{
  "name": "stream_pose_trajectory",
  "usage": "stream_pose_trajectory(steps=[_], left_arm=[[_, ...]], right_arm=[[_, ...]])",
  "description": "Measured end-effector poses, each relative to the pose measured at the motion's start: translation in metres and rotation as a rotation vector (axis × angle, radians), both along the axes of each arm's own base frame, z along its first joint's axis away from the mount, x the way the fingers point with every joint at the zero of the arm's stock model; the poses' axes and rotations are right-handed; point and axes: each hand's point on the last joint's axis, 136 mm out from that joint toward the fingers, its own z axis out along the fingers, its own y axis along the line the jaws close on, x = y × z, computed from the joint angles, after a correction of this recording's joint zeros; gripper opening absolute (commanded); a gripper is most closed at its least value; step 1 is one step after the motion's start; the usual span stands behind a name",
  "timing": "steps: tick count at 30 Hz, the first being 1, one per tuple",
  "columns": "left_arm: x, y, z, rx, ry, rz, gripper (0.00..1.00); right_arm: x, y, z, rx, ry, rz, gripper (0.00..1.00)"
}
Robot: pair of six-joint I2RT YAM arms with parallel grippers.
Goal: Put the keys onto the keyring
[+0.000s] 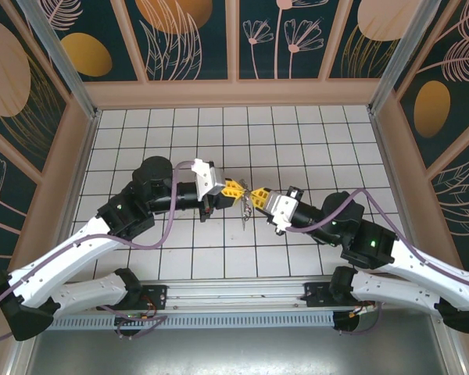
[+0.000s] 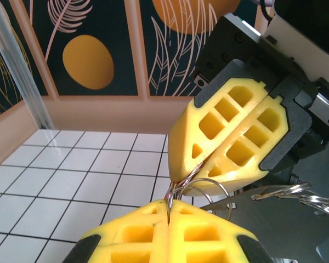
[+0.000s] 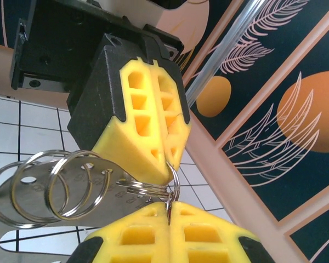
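Keyring [image 3: 176,187]: small wire loop, held aloft mid-table where both grippers meet. Left gripper [image 1: 234,188]: clamped tight on the loop's left side. Right gripper [image 1: 259,195]: clamped tight on its right. Keys [image 1: 242,210]: silvery cluster with split rings [image 3: 50,182], dangling beneath. Risk: if you pull the arms apart, the thin loop may slip from a pad and drop.

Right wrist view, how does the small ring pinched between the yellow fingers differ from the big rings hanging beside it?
Size: the small ring is far narrower than the big split rings. State: the small ring is pinched by the left fingers above and the right fingers below; the big split rings touch neither. Pose: the small ring shows nearly edge-on, while the big split rings face the camera. Both are silvery metal.
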Motion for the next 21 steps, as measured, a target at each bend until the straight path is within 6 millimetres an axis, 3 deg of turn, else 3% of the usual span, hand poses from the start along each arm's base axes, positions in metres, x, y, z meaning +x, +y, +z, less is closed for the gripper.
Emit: stream_pose_trajectory(steps=[21], left_arm=[[-0.017,0.009,0.009,-0.044,0.016,-0.050,0.00]], right_arm=[[-0.022,0.005,0.007,0.002,-0.054,0.053,0.00]])
